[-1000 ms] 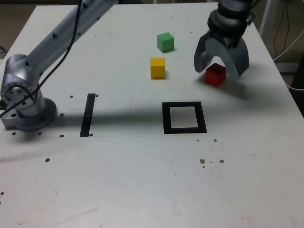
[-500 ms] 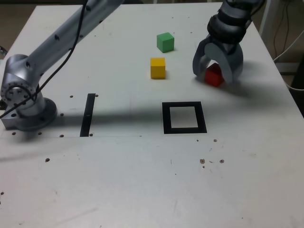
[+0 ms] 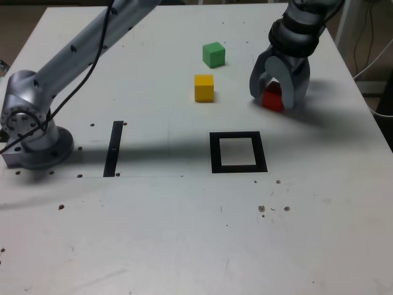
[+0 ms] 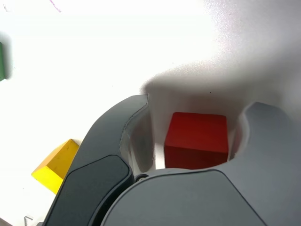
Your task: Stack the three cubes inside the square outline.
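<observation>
Red cube (image 3: 272,101), yellow cube (image 3: 204,90), green cube (image 3: 214,55): none in square (image 3: 238,169)

Done: nothing placed, nothing stacked. Left: all three to carry over, one inside the outline as base, two on top. Looks like an early stage, with the first pick under way.

Square empty. Red on the table, beyond the square and toward the exterior view's right, between the fingers. Yellow and green also on the table, near each other, apart from the hand.

Gripper (image 3: 276,102): partly open, around red, not clenched. Visible gap on one side of red in the wrist view; very near on the other, cannot tell if touching. No firm hold seen. Likely needs more closing before any lift.
</observation>
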Controlling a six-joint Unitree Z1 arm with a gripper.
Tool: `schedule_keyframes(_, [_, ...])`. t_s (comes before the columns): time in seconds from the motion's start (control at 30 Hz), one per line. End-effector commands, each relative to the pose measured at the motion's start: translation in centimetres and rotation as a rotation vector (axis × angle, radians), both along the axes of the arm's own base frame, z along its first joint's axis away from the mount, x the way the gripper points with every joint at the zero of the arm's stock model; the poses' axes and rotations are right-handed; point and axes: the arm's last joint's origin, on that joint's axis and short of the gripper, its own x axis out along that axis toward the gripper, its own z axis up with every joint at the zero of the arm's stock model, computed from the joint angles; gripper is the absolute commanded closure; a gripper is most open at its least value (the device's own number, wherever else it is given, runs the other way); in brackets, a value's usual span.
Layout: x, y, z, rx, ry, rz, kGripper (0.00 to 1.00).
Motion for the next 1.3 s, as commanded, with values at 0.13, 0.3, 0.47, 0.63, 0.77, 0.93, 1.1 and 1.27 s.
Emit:
schedule_keyframes(0.13, [0.0,-0.1,-0.3,0.001,0.012,0.005,0.56])
schedule_keyframes(0.3, [0.0,-0.1,-0.3,0.004,0.01,0.006,0.56])
schedule_keyframes(0.47, [0.0,-0.1,0.0,0.006,0.007,0.009,0.56])
schedule_keyframes(0.63, [-0.7,-0.2,1.2,0.012,-0.005,0.04,0.56])
schedule_keyframes(0.77, [-1.8,-0.6,2.5,0.005,-0.011,0.1,0.56])
schedule_keyframes(0.93, [-3.8,-1.7,4.3,-0.007,-0.025,0.177,0.56])
schedule_keyframes(1.1, [-5.8,-3.0,6.2,-0.008,-0.042,0.23,0.56])
schedule_keyframes(1.27, [-7.8,-4.3,7.8,-0.011,-0.056,0.275,0.56])
